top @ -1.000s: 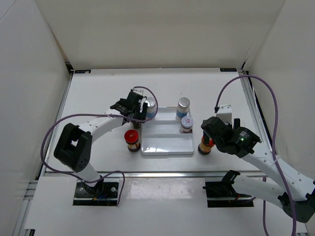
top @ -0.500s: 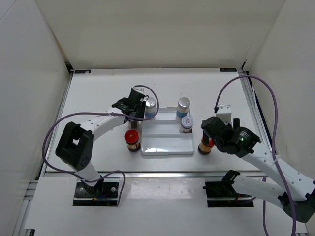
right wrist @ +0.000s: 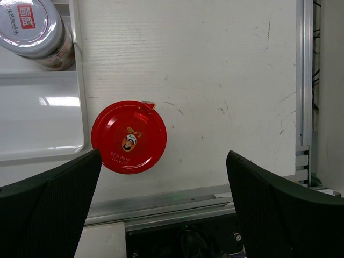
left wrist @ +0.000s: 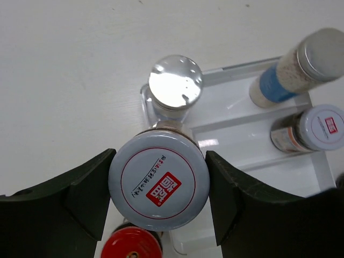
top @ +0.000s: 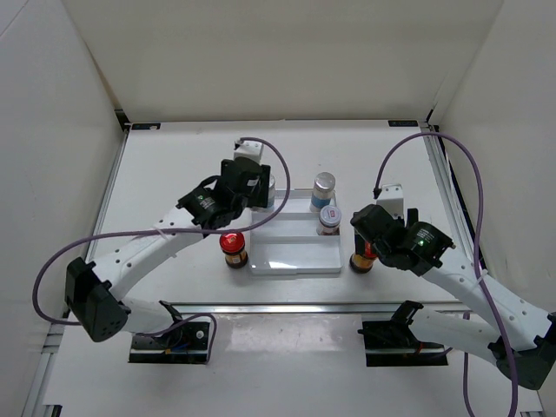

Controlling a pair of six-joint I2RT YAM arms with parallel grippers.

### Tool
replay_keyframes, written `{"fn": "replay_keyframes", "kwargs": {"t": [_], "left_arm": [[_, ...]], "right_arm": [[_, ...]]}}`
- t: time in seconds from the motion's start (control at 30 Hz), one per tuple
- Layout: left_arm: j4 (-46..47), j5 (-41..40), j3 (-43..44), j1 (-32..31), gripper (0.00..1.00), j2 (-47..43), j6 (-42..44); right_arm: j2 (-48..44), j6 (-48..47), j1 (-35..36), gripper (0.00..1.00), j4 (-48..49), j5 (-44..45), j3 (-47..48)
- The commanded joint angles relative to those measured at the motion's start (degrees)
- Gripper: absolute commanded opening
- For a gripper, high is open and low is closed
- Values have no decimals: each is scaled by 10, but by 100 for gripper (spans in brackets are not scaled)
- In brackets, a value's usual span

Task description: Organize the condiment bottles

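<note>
Red-lidded jar (right wrist: 129,137) is standing just right of the white stepped tray (top: 295,259), and the right gripper (right wrist: 163,177) is hovering wide open over it. At the tray's left edge, the left gripper (left wrist: 159,185) is clamping a grey-lidded jar (left wrist: 159,181). It should be setting this down level on a free step, clearing the silver-capped bottle (left wrist: 176,88) by the far-left corner.

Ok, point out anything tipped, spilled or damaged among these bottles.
Nothing is spilled or tipped; the grey-lidded jar in the left gripper sits upright too. One small oddity: a tab juts from the rim of the red-lidded jar below the open right gripper, perhaps a torn seal.
</note>
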Motion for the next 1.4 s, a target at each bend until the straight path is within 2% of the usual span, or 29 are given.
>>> {"fn": "replay_keyframes", "kwargs": {"t": [0.0,0.17,0.5,0.87,0.93,0.97,1.0,1.1,1.37], "left_arm": [[12,-2,4,-31,11,14,-31],[28,-13,-1,-50,11,53,-57],[61,-25,-26,-50,11,115,-67],[72,-25,-50,-50,16,157,-83],[72,-25,-55,-50,26,162,-83],[72,-25,-55,-50,37,162,-83],[72,-31,-55,-50,65,162,-83],[72,-31,-55,-50,99,162,-77],[12,-67,15,-50,99,67,-30]], "right_arm": [[-2,-2,2,100,8,7,2],[-2,-2,2,100,8,7,2],[3,-2,2,100,8,7,2],[8,-8,2,100,8,7,2],[14,-8,2,100,8,7,2],[14,-8,2,100,8,7,2],[20,-8,2,100,8,7,2],[31,-8,2,100,8,1,2],[54,-23,2,100,3,-37,8]]}}
